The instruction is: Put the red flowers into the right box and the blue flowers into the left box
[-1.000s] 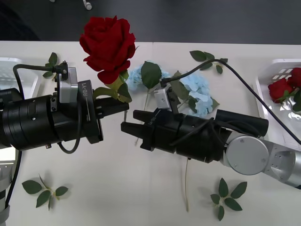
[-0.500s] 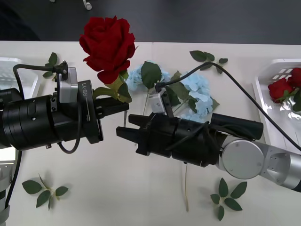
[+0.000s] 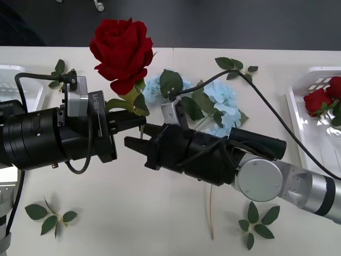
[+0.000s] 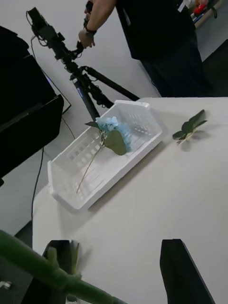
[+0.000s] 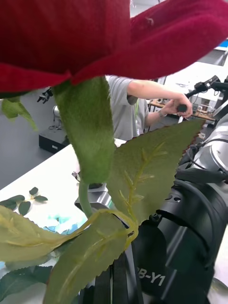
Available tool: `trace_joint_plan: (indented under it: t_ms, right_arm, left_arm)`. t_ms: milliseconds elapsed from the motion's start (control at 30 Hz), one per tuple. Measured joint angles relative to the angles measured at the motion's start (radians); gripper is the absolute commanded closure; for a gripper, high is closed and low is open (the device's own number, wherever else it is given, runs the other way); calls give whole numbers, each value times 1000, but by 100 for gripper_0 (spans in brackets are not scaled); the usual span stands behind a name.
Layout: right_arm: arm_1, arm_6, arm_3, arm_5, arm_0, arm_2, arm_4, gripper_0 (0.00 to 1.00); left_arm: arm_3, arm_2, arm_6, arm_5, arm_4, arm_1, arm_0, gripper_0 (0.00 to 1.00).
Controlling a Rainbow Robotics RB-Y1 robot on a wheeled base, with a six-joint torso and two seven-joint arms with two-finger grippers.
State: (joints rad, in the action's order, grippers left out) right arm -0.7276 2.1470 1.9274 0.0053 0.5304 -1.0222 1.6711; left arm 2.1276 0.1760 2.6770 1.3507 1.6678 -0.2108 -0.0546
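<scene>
My left gripper (image 3: pixel 133 121) is shut on the stem of a red rose (image 3: pixel 122 49), holding the bloom upright above the table. The bloom and leaves of this rose (image 5: pixel 95 42) sit close to the left wrist camera. My right gripper (image 3: pixel 139 136) is open, its fingertips just below the left gripper's. The green stem (image 4: pixel 35 263) crosses in front of one of its fingers (image 4: pixel 183 270). Blue flowers (image 3: pixel 224 106) lie on the table behind the arms. The right box (image 3: pixel 298 109) holds red roses (image 3: pixel 318 100). The left box (image 4: pixel 66 190) holds one blue flower (image 4: pixel 111 128).
Loose leaf sprigs lie at the front left (image 3: pixel 50 216), front right (image 3: pixel 258 221), back left (image 3: pixel 57 72) and back middle (image 3: pixel 234 65). A pale bare stem (image 3: pixel 211 210) lies under my right arm. A tripod (image 4: pixel 78 80) stands beyond the left box.
My right gripper has moved left, closing in under the left gripper's fingertips and the rose stem. The left arm and the rose have not moved.
</scene>
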Motion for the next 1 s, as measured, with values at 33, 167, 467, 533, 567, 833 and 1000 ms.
trace_joint_plan:
  t_ms: [33, 167, 467, 533, 567, 833, 1000]
  right_arm:
    - [0, 35, -6, 0, 6, 0, -1, 45]
    - [0, 171, -20, 0, 27, 0, -1, 45]
    - [0, 207, -25, 0, 37, 0, 11, 46]
    - [0, 213, -25, 0, 37, 0, 11, 46]
    - [0, 213, -25, 0, 37, 0, 11, 53]
    - [0, 213, -25, 0, 37, -2, 12, 100]
    - [13, 213, -21, -20, 37, -27, 12, 100]
  left_arm:
    - [0, 0, 0, 0, 0, 0, 0, 100]
    - [0, 0, 0, 0, 0, 0, 0, 100]
    - [0, 0, 0, 0, 0, 0, 0, 100]
    - [0, 0, 0, 0, 0, 0, 0, 100]
    - [0, 0, 0, 0, 0, 0, 0, 100]
    - [0, 0, 0, 0, 0, 0, 0, 100]
    - [0, 0, 0, -1, -1, 0, 0, 100]
